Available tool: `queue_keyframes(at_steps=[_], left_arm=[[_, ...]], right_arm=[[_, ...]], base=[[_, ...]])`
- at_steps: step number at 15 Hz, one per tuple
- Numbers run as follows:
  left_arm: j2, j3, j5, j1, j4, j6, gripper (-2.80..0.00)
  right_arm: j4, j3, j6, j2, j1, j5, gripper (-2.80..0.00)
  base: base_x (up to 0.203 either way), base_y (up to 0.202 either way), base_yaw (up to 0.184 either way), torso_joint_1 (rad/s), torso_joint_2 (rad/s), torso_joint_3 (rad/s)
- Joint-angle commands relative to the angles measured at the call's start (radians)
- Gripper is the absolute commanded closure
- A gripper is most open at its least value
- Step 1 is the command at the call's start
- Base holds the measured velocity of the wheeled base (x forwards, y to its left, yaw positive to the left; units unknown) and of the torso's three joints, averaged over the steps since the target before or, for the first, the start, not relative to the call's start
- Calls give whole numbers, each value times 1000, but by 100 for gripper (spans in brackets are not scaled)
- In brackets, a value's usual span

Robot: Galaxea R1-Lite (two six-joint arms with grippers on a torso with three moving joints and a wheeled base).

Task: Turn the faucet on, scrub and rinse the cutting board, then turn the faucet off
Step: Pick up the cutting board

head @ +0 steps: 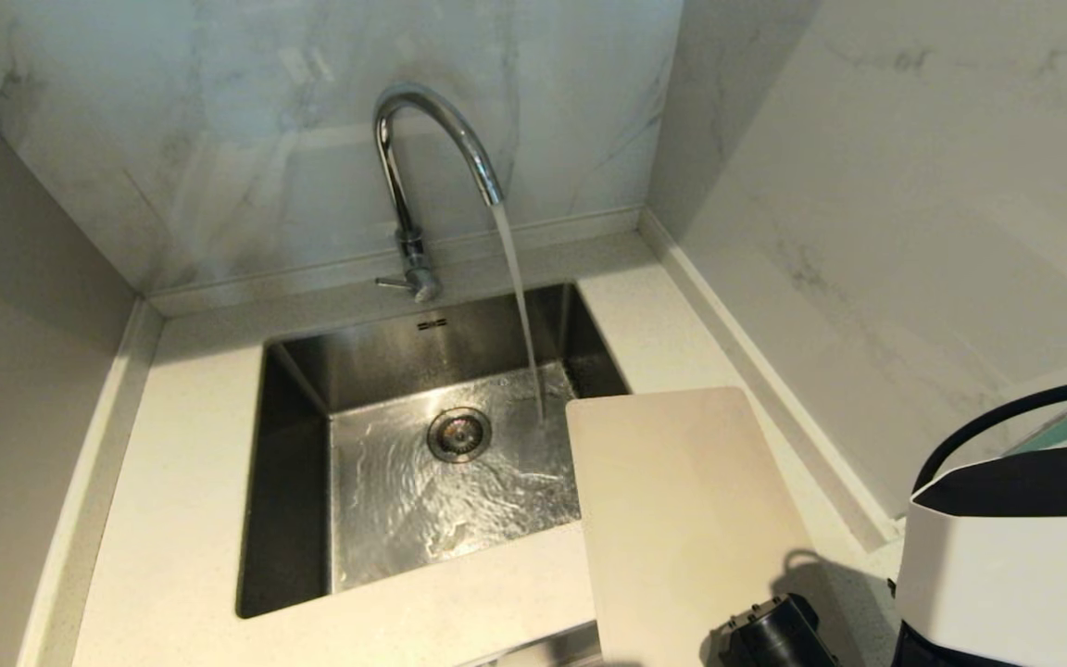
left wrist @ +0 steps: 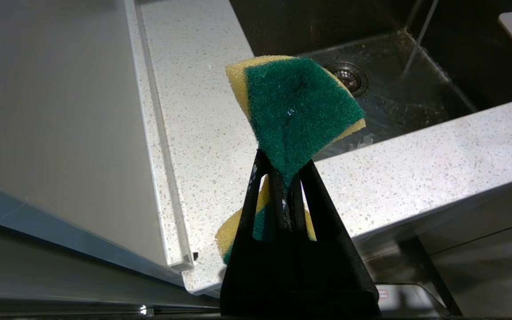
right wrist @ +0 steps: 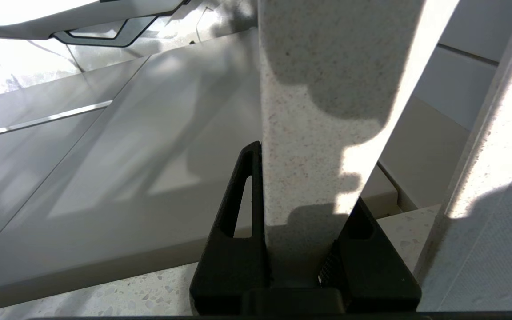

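The chrome faucet point(head: 422, 148) is running, and its stream falls into the steel sink point(head: 297, 445). The beige cutting board point(head: 682, 519) lies on the counter right of the sink, its left edge over the basin. My right gripper point(right wrist: 305, 178) is at the board's near end, its black fingers pressed against both faces of the cutting board point(right wrist: 327, 89). In the head view only its dark body point(head: 774, 635) shows at the bottom edge. My left gripper point(left wrist: 285, 166) hangs over the counter's near left corner, shut on a folded green and yellow sponge point(left wrist: 296, 106).
A speckled white counter point(head: 182, 519) surrounds the sink, with marble walls behind and to the right. The drain point(head: 459, 434) sits mid-basin under rippling water. My white and black right arm point(head: 1015, 556) fills the lower right corner.
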Motion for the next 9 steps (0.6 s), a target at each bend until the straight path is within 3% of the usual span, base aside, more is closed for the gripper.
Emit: queue_keyframes(at_steps=[1, 9], left_arm=[[0, 2, 1, 0, 0, 0, 0], [0, 2, 1, 0, 0, 0, 0]], right_arm=[[-6, 1, -7, -8, 1, -2, 0], [-1, 53, -57, -215, 15, -39, 0]], base=[[0, 0, 0, 0, 0, 0], [0, 0, 0, 0, 0, 0]])
